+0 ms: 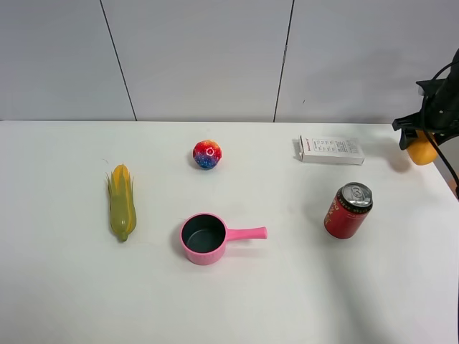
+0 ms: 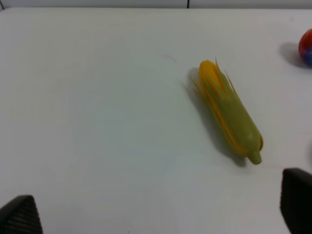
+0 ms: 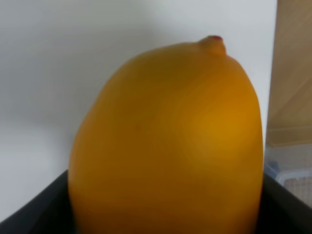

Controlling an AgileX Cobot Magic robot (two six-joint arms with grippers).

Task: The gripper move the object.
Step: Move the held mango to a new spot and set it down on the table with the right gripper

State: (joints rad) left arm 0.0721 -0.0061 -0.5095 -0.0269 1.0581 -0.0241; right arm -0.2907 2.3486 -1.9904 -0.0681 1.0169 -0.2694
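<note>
The object is a smooth orange-yellow mango (image 1: 423, 153) at the far right edge of the table, near the back. My right gripper (image 1: 418, 140) is shut on it from above and holds it a little over the table, with a faint shadow to its left. In the right wrist view the mango (image 3: 165, 136) fills the picture between the two black fingers (image 3: 34, 214). My left gripper (image 2: 158, 212) is open and empty over the left part of the table, near the corn cob. It is out of the high view.
A yellow-green corn cob (image 1: 121, 202) lies at the left and shows in the left wrist view (image 2: 229, 111). A multicoloured ball (image 1: 206, 154) is at the back centre, a pink pot (image 1: 206, 238) in the middle, a red soda can (image 1: 348, 210) and a white box (image 1: 330, 150) at the right.
</note>
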